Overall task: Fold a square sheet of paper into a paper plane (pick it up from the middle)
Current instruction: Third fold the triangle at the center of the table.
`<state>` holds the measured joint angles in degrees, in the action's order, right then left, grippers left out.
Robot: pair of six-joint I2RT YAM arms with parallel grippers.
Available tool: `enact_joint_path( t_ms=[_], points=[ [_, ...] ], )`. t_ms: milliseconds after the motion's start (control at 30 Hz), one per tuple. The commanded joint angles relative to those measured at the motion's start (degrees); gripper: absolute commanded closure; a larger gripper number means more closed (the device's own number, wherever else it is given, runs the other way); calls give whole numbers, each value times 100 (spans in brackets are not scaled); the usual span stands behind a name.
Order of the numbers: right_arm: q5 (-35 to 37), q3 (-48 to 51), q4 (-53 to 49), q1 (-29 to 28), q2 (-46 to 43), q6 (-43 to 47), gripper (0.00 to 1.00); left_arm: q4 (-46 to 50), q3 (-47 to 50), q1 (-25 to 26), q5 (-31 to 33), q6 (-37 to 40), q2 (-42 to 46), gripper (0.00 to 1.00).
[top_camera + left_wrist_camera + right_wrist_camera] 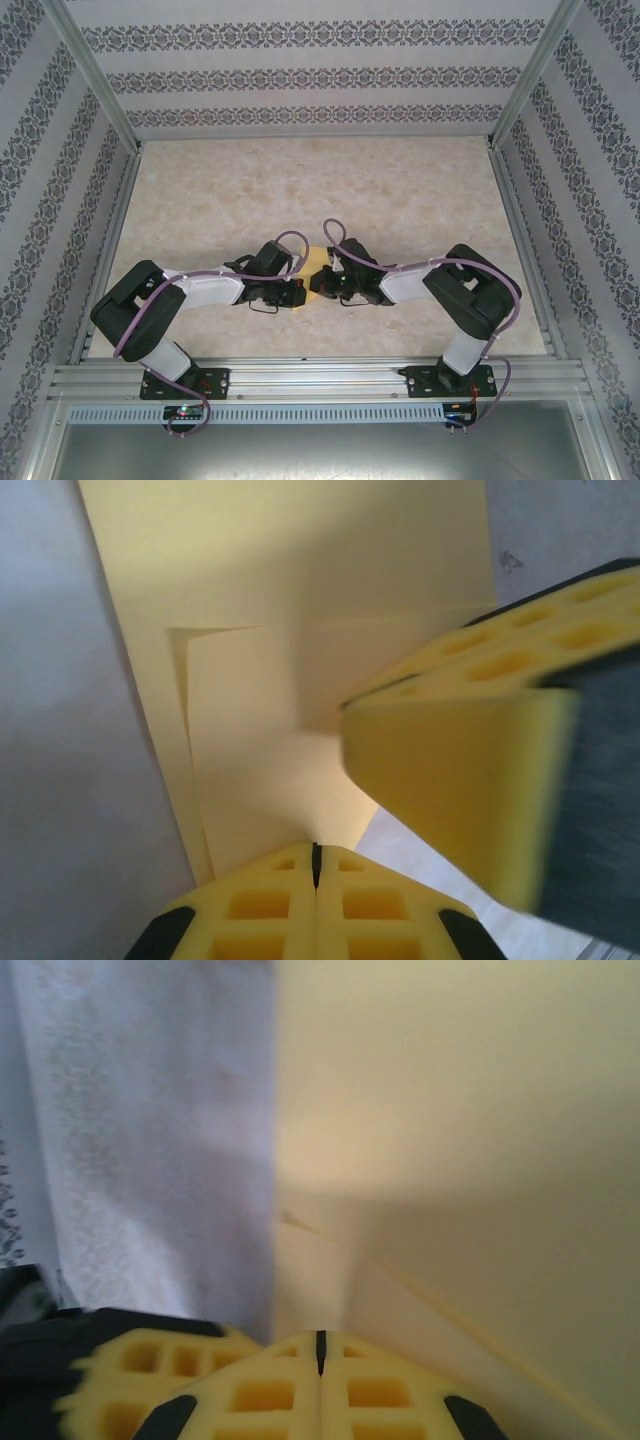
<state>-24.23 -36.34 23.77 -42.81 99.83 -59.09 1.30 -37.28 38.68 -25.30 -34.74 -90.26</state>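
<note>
Patterned wallpaper panels [320, 78] are enclosing a pale, marble-look counter [300, 185], and an aluminium rail [320, 372] is running along its near edge. Both arms are reaching inward and meeting close to that edge, with purple cables [288, 240] looping over the wrists. From above, their bodies are covering most of the square sheet of paper [318, 258], so only a small yellow patch is showing between them.

The left end effector [298, 292] is pinching the sheet's lower edge, its yellow honeycomb foam pads pressing fully together. The right end effector [326, 286] is likewise clamping tight on the paper. One of its blocky fingers [450, 780] is crowding the left wrist view and hiding the sheet's right side. In that view the thin, matte sheet is stretching away from the fingertips, leaning slightly left and carrying a folded flap with a sharp crease. From above, its long axis is impossible to tell.
</note>
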Motion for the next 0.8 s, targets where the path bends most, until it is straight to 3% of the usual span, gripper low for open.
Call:
enact_joint_path(
  t_ms=[0,767],
  points=[
    [246,80,190,3,218,-204,99,653,234,51,87,144,-41,100],
    [315,136,-132,62,265,-160,100,1275,728,52,-462,-103,1000,96]
  ],
)
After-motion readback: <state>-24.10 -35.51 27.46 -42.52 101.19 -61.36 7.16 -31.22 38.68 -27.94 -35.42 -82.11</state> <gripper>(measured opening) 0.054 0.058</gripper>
